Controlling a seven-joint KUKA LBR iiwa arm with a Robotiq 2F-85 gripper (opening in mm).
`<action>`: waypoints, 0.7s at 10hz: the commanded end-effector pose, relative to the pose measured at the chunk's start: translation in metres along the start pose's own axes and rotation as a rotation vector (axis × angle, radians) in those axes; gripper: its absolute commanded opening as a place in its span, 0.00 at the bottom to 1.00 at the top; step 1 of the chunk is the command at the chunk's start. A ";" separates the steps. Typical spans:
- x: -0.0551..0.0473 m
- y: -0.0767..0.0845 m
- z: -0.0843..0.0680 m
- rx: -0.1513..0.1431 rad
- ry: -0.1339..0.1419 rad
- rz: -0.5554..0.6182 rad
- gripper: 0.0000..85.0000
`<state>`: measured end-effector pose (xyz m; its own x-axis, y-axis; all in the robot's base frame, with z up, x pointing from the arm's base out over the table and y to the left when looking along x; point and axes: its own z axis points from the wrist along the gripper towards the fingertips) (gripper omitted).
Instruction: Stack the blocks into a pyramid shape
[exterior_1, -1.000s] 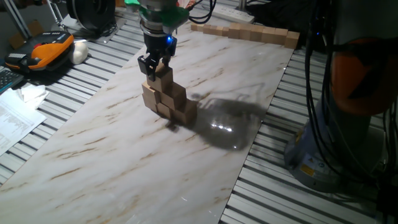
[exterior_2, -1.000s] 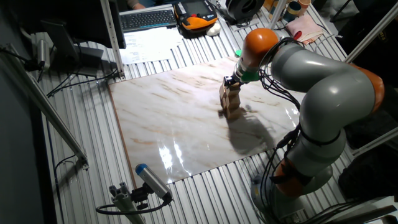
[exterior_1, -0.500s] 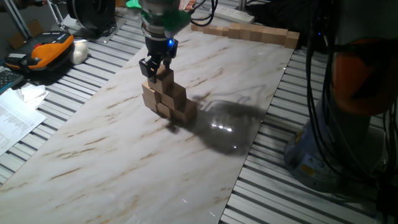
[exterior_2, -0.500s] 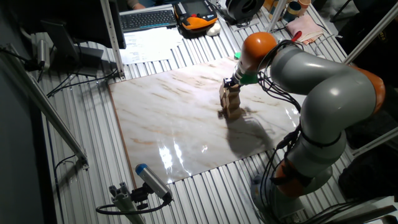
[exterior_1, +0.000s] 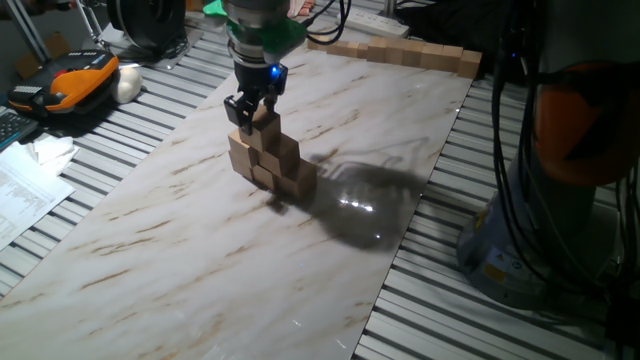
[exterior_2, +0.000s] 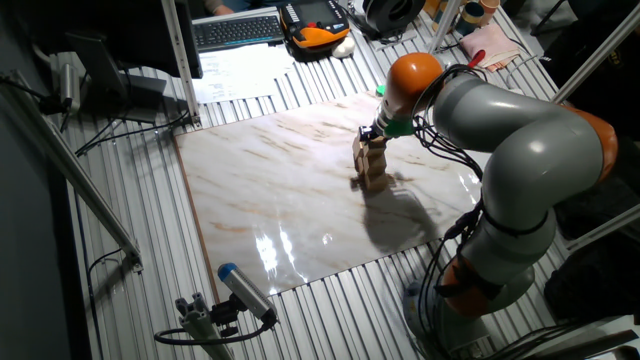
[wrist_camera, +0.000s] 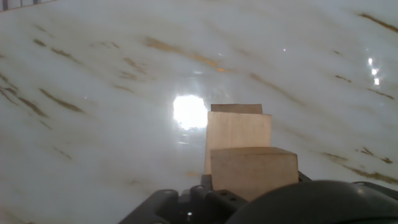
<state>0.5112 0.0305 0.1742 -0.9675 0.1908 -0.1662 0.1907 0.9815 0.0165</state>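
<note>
Marble-look glossy surface (exterior_1: 200, 230) on a slatted metal bench, with the pyramid of blocks (exterior_1: 270, 155) standing near its middle. We see the hand (exterior_1: 250, 108) at the top block (exterior_1: 264, 122), fingers either side, and it is still clamped. We judge that the best release is a straight lift, since plain square wooden cubes shift easily.

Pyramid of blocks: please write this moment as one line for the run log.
stage: placing top block | gripper: at top block, still clamped | pyramid: three tiers, on marble board | loose blocks: row along far edge of board
</note>
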 end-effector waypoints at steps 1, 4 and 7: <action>0.000 0.000 0.000 0.003 0.004 0.006 0.60; 0.000 0.000 0.001 0.014 0.018 0.032 0.80; -0.001 0.000 0.001 0.020 0.022 0.041 0.80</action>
<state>0.5116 0.0299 0.1741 -0.9623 0.2309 -0.1434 0.2328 0.9725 0.0034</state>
